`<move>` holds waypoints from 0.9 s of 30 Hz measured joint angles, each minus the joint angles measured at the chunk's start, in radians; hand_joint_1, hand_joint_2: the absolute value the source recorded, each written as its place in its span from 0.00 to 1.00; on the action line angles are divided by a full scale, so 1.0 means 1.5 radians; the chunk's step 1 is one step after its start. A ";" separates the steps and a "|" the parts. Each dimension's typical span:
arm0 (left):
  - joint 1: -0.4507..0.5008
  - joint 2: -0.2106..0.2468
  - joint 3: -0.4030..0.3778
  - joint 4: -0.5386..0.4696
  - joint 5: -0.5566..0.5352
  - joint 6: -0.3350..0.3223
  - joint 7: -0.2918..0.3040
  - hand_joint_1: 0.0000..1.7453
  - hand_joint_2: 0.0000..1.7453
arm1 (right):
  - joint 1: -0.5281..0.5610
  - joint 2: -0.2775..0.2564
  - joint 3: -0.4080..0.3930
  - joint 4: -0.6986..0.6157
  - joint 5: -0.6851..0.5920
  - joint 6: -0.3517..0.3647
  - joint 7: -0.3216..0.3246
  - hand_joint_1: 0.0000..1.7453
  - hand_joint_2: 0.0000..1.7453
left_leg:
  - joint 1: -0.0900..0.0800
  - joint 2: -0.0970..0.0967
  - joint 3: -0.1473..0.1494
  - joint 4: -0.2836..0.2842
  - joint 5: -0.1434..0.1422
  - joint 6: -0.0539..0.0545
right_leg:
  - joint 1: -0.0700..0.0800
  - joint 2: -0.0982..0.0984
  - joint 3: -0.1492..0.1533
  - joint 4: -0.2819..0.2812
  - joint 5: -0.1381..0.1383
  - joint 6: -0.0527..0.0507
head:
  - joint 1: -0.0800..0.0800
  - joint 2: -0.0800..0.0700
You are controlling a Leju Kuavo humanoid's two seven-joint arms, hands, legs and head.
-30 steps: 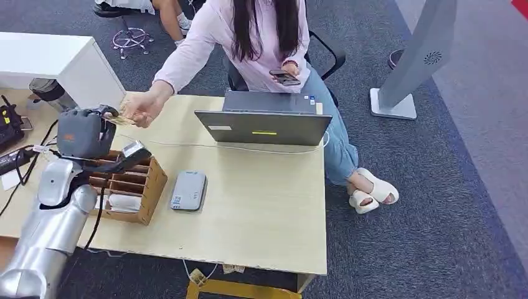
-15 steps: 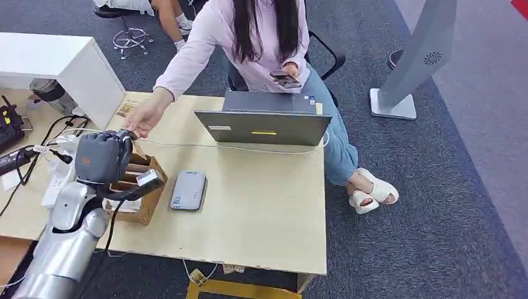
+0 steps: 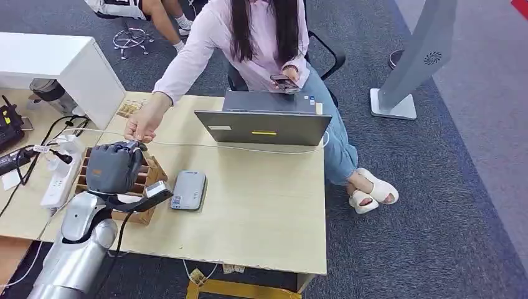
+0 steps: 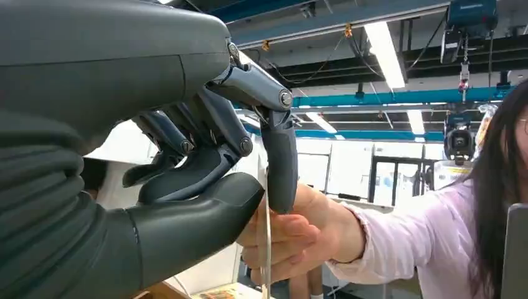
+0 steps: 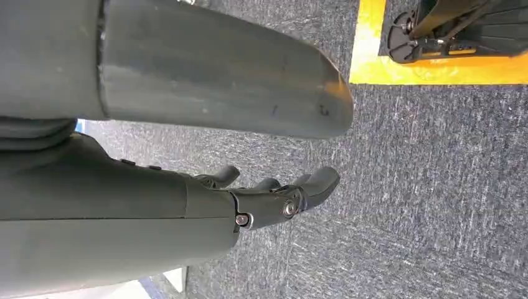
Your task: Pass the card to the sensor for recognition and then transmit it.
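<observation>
Left robot hand (image 3: 113, 167) dropped along with person's hand (image 3: 140, 128), thin card (image 4: 266, 249) pinched. Right robot hand (image 5: 274, 196) hangs empty, fingers loosely apart. Your scan looks next.

The left arm (image 3: 75, 249) rises from 7 o'clock, bent at the elbow, forearm up. The left hand (image 3: 113, 167) has its back to the camera; in the wrist view its thumb (image 4: 187, 227) and a finger (image 4: 281, 168) pinch a thin card (image 4: 267, 249). The right hand (image 5: 274, 199) hangs with fingers apart, holding nothing.
</observation>
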 joint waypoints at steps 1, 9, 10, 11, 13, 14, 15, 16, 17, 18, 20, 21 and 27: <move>0.000 0.000 0.000 0.000 0.000 0.000 0.000 1.00 1.00 | 0.000 0.000 0.000 0.000 0.000 0.000 0.000 0.00 0.00 | 0.000 0.000 0.000 0.000 0.000 0.000 | 0.000 0.000 0.000 0.000 0.000 0.000 | 0.000 0.000; 0.002 -0.001 0.000 0.000 0.000 0.000 0.000 1.00 1.00 | 0.000 0.000 0.000 0.000 0.002 0.000 0.000 0.00 0.00 | 0.000 0.000 0.000 0.000 0.000 0.000 | 0.000 0.000 0.000 0.000 0.000 0.000 | 0.000 0.000; 0.002 -0.001 0.000 0.000 0.000 0.000 0.000 1.00 1.00 | 0.000 0.000 0.000 0.000 0.002 0.000 0.000 0.00 0.00 | 0.000 0.000 0.000 0.000 0.000 0.000 | 0.000 0.000 0.000 0.000 0.000 0.000 | 0.000 0.000; 0.003 -0.002 0.000 0.000 0.000 0.000 0.000 1.00 1.00 | 0.000 0.000 0.000 0.000 0.003 0.000 0.000 0.00 0.00 | 0.000 0.000 0.000 0.000 0.000 0.000 | 0.000 0.000 0.000 0.000 0.000 0.000 | 0.000 0.000; 0.003 -0.002 0.000 0.000 0.000 0.000 0.000 1.00 1.00 | 0.000 0.000 0.000 0.000 0.004 0.000 0.000 0.00 0.00 | 0.000 0.000 0.000 0.000 0.000 0.000 | 0.000 0.000 0.000 0.000 0.000 0.000 | 0.000 0.000; 0.004 -0.002 0.000 0.000 0.001 0.000 0.000 1.00 1.00 | 0.000 0.000 0.000 0.000 0.005 0.000 0.000 0.00 0.00 | 0.000 0.000 0.000 0.000 0.000 0.000 | 0.000 0.000 0.000 0.000 0.000 0.000 | 0.000 0.000; 0.004 -0.002 0.000 0.000 0.001 0.001 0.000 1.00 1.00 | 0.000 0.000 0.000 0.000 0.005 0.000 0.000 0.00 0.00 | 0.000 0.000 0.000 0.000 0.000 0.000 | 0.000 0.000 0.000 0.000 0.000 0.000 | 0.000 0.000; 0.004 -0.002 0.000 0.000 0.002 0.001 0.000 1.00 1.00 | 0.000 0.000 0.000 0.000 0.005 0.000 0.000 0.00 0.00 | 0.000 0.000 0.000 0.000 0.000 0.000 | 0.000 0.000 0.000 0.000 0.000 0.000 | 0.000 0.000; 0.004 -0.002 0.000 0.000 0.002 0.001 0.001 1.00 1.00 | 0.000 0.000 0.000 0.000 0.005 0.000 0.000 0.00 0.00 | 0.000 0.000 0.000 0.000 0.000 0.000 | 0.000 0.000 0.000 0.000 0.000 0.000 | 0.000 0.000; 0.005 -0.002 0.000 0.000 0.004 0.002 0.001 1.00 1.00 | 0.000 0.000 0.000 0.000 0.005 0.000 0.000 0.00 0.00 | 0.000 0.000 0.000 0.000 0.000 0.000 | 0.000 0.000 0.000 0.000 0.000 0.000 | 0.000 0.000; 0.005 -0.002 0.000 0.000 0.006 0.004 0.003 1.00 1.00 | 0.000 0.000 0.000 0.000 0.006 0.000 0.000 0.00 0.00 | 0.000 0.000 0.000 0.000 0.000 0.000 | 0.000 0.000 0.000 0.000 0.000 0.000 | 0.000 0.000; 0.006 -0.001 0.000 0.000 0.008 0.005 0.003 1.00 1.00 | 0.000 0.000 0.000 0.000 0.006 0.000 0.000 0.00 0.00 | 0.000 0.000 0.000 0.000 0.000 0.000 | 0.000 0.000 0.000 0.000 0.000 0.000 | 0.000 0.000; 0.008 0.002 0.001 0.003 0.004 0.005 0.003 1.00 1.00 | 0.000 0.000 0.000 0.000 0.012 0.000 0.001 0.00 0.00 | 0.000 0.000 0.000 0.000 0.000 0.000 | 0.000 0.000 0.000 0.000 0.000 0.000 | 0.000 0.000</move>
